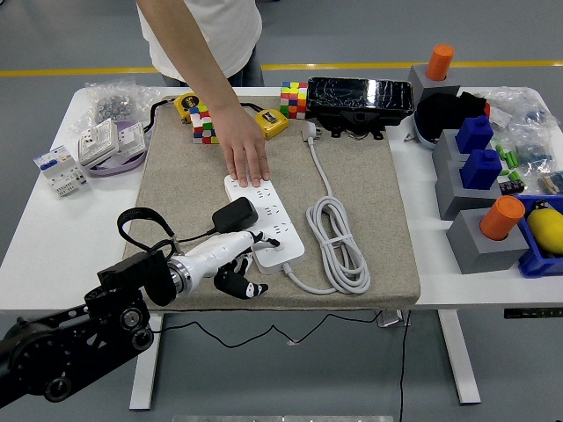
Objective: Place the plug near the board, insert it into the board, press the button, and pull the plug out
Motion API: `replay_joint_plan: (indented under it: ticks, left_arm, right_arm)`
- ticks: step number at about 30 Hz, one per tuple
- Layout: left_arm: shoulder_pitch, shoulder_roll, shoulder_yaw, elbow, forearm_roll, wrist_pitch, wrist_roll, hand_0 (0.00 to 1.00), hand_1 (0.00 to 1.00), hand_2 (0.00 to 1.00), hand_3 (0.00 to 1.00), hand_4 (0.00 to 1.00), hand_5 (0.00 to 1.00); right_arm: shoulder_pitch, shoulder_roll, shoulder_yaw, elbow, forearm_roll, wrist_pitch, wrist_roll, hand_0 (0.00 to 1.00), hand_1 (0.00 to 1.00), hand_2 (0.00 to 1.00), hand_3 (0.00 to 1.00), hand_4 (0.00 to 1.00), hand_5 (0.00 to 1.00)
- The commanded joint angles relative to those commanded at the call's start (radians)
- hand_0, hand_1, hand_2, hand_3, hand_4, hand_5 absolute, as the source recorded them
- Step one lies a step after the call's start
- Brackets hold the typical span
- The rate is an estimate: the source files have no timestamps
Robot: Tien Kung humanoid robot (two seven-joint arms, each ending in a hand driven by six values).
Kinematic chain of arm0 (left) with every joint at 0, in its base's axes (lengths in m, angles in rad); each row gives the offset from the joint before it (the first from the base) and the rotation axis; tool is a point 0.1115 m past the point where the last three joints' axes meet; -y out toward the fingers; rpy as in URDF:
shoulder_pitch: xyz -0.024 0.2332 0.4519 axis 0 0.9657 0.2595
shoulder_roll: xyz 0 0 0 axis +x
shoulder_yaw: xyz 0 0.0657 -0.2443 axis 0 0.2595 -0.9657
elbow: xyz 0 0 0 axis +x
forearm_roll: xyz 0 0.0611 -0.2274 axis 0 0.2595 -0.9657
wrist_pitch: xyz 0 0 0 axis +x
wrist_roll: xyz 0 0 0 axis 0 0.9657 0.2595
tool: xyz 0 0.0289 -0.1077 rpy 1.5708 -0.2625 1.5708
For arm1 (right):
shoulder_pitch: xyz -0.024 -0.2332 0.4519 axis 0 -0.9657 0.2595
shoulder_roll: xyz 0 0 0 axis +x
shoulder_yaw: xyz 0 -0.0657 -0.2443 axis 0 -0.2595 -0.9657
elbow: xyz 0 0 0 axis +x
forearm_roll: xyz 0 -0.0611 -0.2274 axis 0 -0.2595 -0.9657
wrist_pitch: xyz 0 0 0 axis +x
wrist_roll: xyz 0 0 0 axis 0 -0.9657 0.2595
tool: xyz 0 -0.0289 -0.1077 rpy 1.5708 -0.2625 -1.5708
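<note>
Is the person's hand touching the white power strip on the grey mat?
Touching. The head view shows the person's hand pressed flat on the white power strip's far end.

The person [207, 35] is cut off above the chest by the top edge. Their hand [245, 161] hides the power strip's [273, 224] far end. The left hand's [236, 264] grip on the black plug [234, 214] cannot be made out.

Black plug [236, 214] is plugged into white board [264, 221], which rests diagonally on mat
</note>
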Motion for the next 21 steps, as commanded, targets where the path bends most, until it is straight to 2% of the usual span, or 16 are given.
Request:
replay_joint_plan:
  ticks: [4, 5, 6, 10, 11, 16, 17, 19, 21]
  left_arm:
    - [0.001, 0.0, 0.002, 0.005, 0.0, -0.032, 0.026, 0.085, 0.07, 0.134, 0.809, 0.748, 0.105]
    - [0.001, 0.0, 0.002, 0.006, -0.003, -0.044, 0.036, 0.085, 0.071, 0.132, 0.712, 0.741, 0.111]
    - [0.001, -0.001, 0.003, 0.008, -0.005, -0.049, 0.04, 0.085, 0.071, 0.132, 0.712, 0.741, 0.111]
    - [0.003, -0.001, 0.001, 0.013, -0.002, -0.035, 0.024, 0.085, 0.071, 0.132, 0.712, 0.741, 0.111]
    - [0.004, 0.0, -0.001, 0.012, -0.004, -0.016, 0.003, 0.087, 0.07, 0.133, 0.674, 0.739, 0.118]
    - [0.013, 0.003, -0.023, 0.0, -0.125, 0.127, -0.166, 0.087, 0.07, 0.133, 0.674, 0.739, 0.118]
    - [0.014, 0.003, -0.026, 0.0, -0.155, 0.153, -0.198, 0.128, 0.082, 0.154, 0.615, 0.748, 0.138]
    - [0.016, 0.002, -0.029, 0.005, -0.201, 0.197, -0.254, 0.128, 0.082, 0.154, 0.615, 0.748, 0.138]
    - [0.02, 0.001, -0.033, 0.008, -0.222, 0.22, -0.292, 0.128, 0.082, 0.154, 0.615, 0.748, 0.138]
  right_arm:
    - [-0.001, 0.0, 0.001, -0.001, 0.0, 0.0, 0.0, 0.529, 0.629, 0.599, 0.537, 0.878, 0.404]
    - [-0.002, 0.0, 0.0, -0.001, 0.0, 0.0, 0.0, 0.529, 0.629, 0.599, 0.537, 0.877, 0.405]
    - [-0.002, 0.0, 0.0, -0.001, 0.0, 0.0, 0.0, 0.529, 0.629, 0.599, 0.537, 0.877, 0.405]
    - [0.0, 0.001, 0.001, 0.001, -0.001, 0.0, 0.0, 0.529, 0.629, 0.599, 0.537, 0.877, 0.405]
    - [0.0, 0.001, 0.002, 0.001, -0.001, 0.0, 0.0, 0.529, 0.629, 0.598, 0.537, 0.877, 0.405]
    - [-0.002, 0.001, 0.003, 0.0, -0.001, 0.0, 0.0, 0.529, 0.629, 0.598, 0.537, 0.877, 0.405]
    - [-0.002, 0.001, 0.002, 0.0, -0.001, 0.0, 0.0, 0.529, 0.629, 0.599, 0.537, 0.877, 0.405]
    - [-0.002, 0.001, 0.001, -0.001, 0.0, 0.0, 0.0, 0.529, 0.629, 0.599, 0.537, 0.877, 0.405]
    - [-0.001, 0.002, 0.0, -0.001, 0.0, 0.0, 0.0, 0.529, 0.629, 0.599, 0.537, 0.877, 0.405]
